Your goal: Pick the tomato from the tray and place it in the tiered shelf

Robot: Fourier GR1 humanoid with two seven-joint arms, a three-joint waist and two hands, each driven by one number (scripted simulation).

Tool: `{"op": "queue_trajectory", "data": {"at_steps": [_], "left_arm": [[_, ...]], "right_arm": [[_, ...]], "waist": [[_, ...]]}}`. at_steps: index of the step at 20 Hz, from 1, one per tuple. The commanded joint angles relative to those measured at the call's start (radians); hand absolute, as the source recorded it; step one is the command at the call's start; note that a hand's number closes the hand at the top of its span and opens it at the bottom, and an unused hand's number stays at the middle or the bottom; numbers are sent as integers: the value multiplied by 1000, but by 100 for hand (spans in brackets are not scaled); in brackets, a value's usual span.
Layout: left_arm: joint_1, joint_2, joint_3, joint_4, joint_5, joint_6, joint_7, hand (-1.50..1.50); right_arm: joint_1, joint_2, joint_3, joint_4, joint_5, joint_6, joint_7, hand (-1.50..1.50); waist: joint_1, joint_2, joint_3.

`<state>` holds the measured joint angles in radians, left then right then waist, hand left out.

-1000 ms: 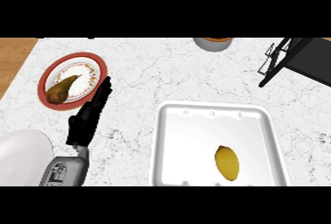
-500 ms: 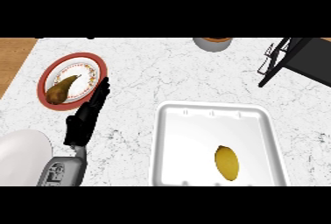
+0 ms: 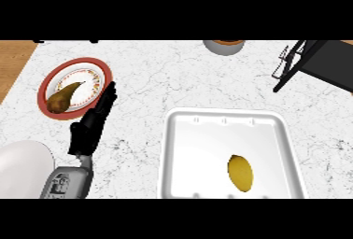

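Observation:
A white tray (image 3: pixel 228 126) lies at the lower right of the counter. Inside it, toward the near right, sits a single yellow oval item (image 3: pixel 241 172); no red tomato shows. The black tiered shelf (image 3: pixel 314 63) stands at the upper right, partly cut off by the view's edge. My left hand (image 3: pixel 93 123) rests open at the left, fingers straight and pointing up toward a plate, well away from the tray. My right hand is out of sight.
A red-rimmed plate (image 3: pixel 96 70) holding a brown pear-shaped item (image 3: pixel 60 97) sits at the upper left, just beyond my left fingertips. A grey bowl (image 3: pixel 223 45) stands at the top edge. A white rounded body (image 3: pixel 24 168) fills the lower left corner.

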<state>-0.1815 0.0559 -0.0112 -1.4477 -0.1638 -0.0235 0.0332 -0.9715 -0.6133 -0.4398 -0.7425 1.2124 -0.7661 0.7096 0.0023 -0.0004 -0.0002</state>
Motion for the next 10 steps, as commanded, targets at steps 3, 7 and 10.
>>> {"op": "queue_trajectory", "data": {"at_steps": [3, 7, 10], "left_arm": [[-41, -42, -22, 82, -39, 44, -49, 0], [6, -8, -6, 18, -3, -2, -26, 0], [3, 35, 36, 39, 21, -31, -43, 0]], "right_arm": [[-38, 20, -8, -45, -104, -4, -31, -150], [23, -5, 8, -208, -185, 116, -42, -150], [-3, -3, -13, -245, -184, 46, -8, -150]], "waist": [[4, 3, 0], [-2, -2, 0], [-1, -1, 0]]}}
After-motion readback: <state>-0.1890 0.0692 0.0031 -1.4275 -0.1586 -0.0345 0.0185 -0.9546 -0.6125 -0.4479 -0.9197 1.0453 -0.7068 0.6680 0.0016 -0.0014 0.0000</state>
